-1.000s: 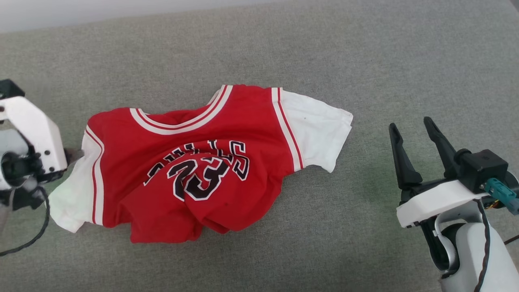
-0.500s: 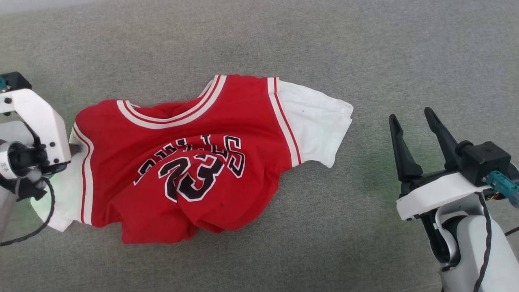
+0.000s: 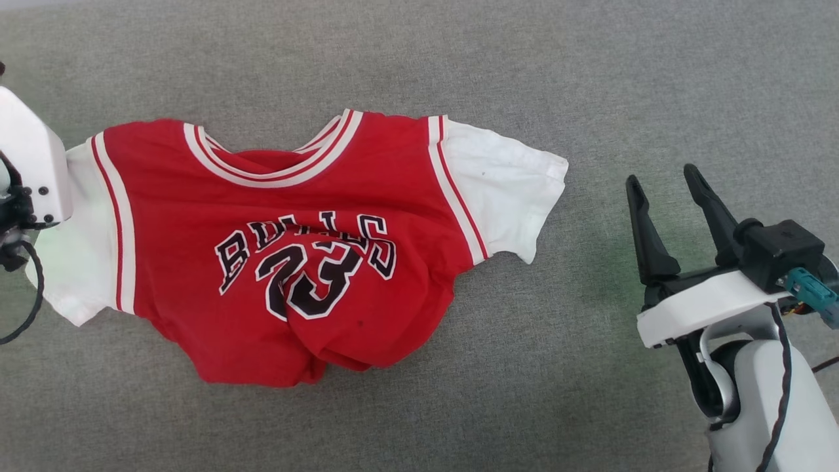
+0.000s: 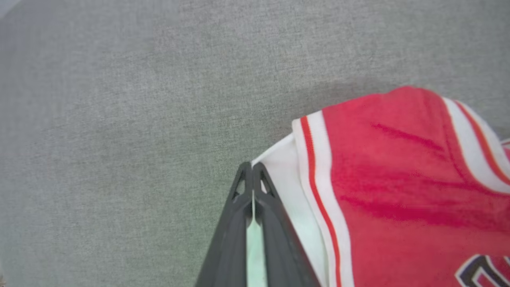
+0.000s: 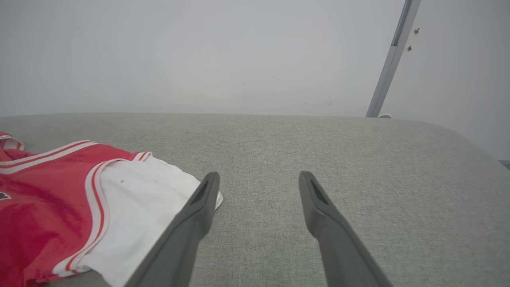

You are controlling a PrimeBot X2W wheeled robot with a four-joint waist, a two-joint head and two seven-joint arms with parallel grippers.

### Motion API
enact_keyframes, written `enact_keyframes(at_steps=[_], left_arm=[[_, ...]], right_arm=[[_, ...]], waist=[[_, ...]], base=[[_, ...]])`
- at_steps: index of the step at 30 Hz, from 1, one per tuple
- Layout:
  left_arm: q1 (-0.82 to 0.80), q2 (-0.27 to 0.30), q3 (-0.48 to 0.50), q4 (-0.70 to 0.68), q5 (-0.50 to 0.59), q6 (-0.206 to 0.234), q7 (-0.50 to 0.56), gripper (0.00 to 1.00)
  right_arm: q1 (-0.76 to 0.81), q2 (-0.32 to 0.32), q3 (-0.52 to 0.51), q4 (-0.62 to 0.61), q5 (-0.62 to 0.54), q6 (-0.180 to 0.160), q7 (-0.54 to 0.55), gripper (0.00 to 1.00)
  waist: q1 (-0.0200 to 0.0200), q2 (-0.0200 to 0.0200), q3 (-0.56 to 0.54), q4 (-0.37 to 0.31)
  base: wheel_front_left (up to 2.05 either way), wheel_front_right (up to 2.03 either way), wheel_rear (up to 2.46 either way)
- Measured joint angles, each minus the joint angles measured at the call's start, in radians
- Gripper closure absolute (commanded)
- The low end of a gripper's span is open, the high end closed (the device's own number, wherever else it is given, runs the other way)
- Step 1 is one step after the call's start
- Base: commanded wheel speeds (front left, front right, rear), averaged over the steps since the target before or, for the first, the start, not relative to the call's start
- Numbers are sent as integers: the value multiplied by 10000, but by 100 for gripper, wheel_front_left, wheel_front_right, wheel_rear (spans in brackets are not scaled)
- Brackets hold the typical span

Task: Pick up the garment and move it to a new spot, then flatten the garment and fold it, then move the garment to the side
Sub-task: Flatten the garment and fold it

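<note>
The garment (image 3: 295, 242), a red jersey with white sleeves, striped trim and black "23" lettering, lies rumpled on the grey surface, its lower hem bunched under. My left gripper (image 4: 252, 169) is shut on the edge of the garment's left white sleeve (image 4: 287, 179), with pale cloth pinched between the fingers. In the head view its white body (image 3: 29, 164) sits at the left edge beside that sleeve. My right gripper (image 3: 659, 176) stands open to the right of the garment, apart from the right sleeve (image 3: 505, 190). Its spread fingers (image 5: 203, 199) frame bare surface beside that sleeve (image 5: 143, 199).
The grey fabric surface (image 3: 590, 78) stretches all around the garment. In the right wrist view a pale wall rises behind it and a slanted metal pole (image 5: 392, 59) stands at the far right, where the surface curves down to an edge.
My left gripper has shut on the left sleeve, and that side of the garment has spread out so more lettering shows. The right gripper stayed open.
</note>
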Motion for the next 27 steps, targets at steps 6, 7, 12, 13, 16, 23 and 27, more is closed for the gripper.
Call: enact_keyframes(at_steps=[6,7,12,13,16,23,27], left_arm=[[-58,-424,-71,734,-100,-198,6,0],[-91,-451,-65,823,-165,-169,184,0],[-188,-280,-75,882,-339,125,1143,0],[-188,-203,-63,865,-380,228,1327,0],[-180,59,38,740,-474,535,1718,0],[435,389,295,366,-995,1325,2495,0],[730,437,395,88,-1193,1609,2740,0]], right_arm=[[-96,-13,71,84,15,0,-46,0],[-97,-23,61,92,21,0,-48,0],[-96,-69,-8,117,59,0,-58,0],[-95,-67,-10,113,59,0,-59,0],[-92,-67,-4,88,61,0,-56,0],[-87,-104,-12,-4,88,0,35,0],[-81,-148,-19,-67,88,0,107,0]], waist=[[0,0,71,-59],[0,0,62,-55],[0,0,-32,10],[0,0,-51,25],[0,0,-80,48],[0,0,-56,82],[0,0,-40,103]], base=[[0,0,0],[0,0,0],[0,0,0],[0,0,0],[0,0,0],[0,0,0],[0,0,0]])
